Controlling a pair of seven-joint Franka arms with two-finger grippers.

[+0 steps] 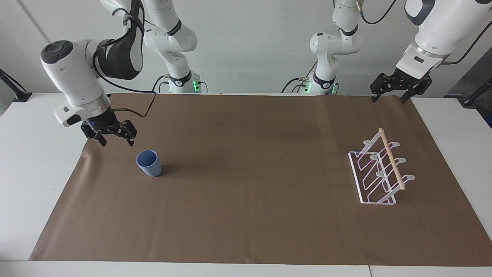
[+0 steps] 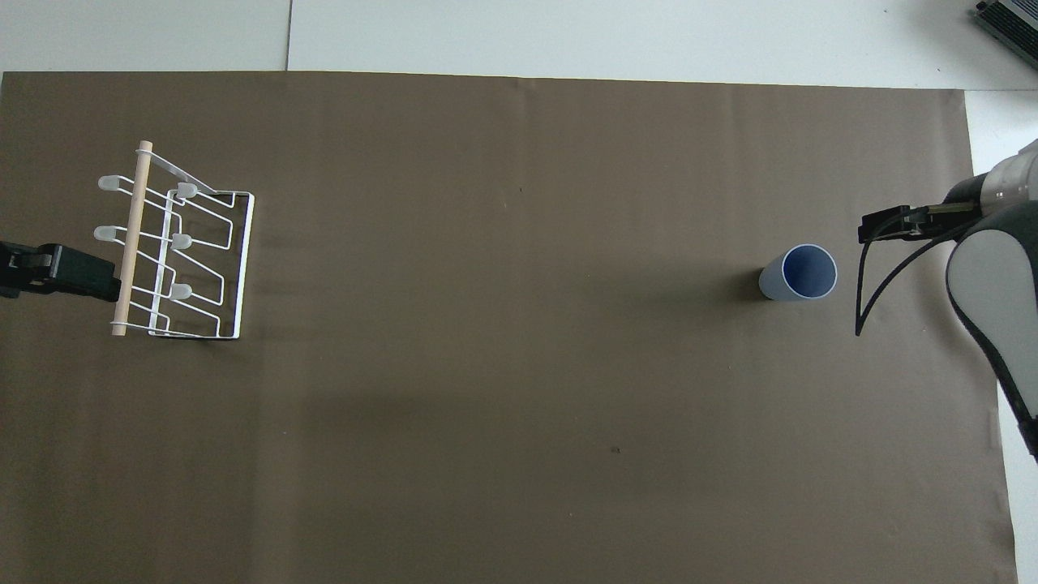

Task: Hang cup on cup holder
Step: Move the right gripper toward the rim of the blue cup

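The cup [image 1: 149, 163] [image 2: 799, 272], light blue and upright with its mouth up, stands on the mat toward the right arm's end. My right gripper [image 1: 117, 143] [image 2: 880, 229] hangs open well above the mat near the cup, apart from it, with nothing between its fingers. The cup holder [image 1: 380, 169] [image 2: 174, 243], a white wire rack with a wooden dowel on top, stands toward the left arm's end with no cup on its prongs. My left gripper [image 1: 388, 100] [image 2: 97, 280] waits open and empty, high over the mat's corner by the holder.
A brown mat [image 1: 246, 223] covers most of the white table [image 1: 30, 161]. A black cable [image 2: 872, 284] loops down from my right wrist near the cup. A grey device [image 2: 1010, 20] sits at the table's corner farthest from the robots.
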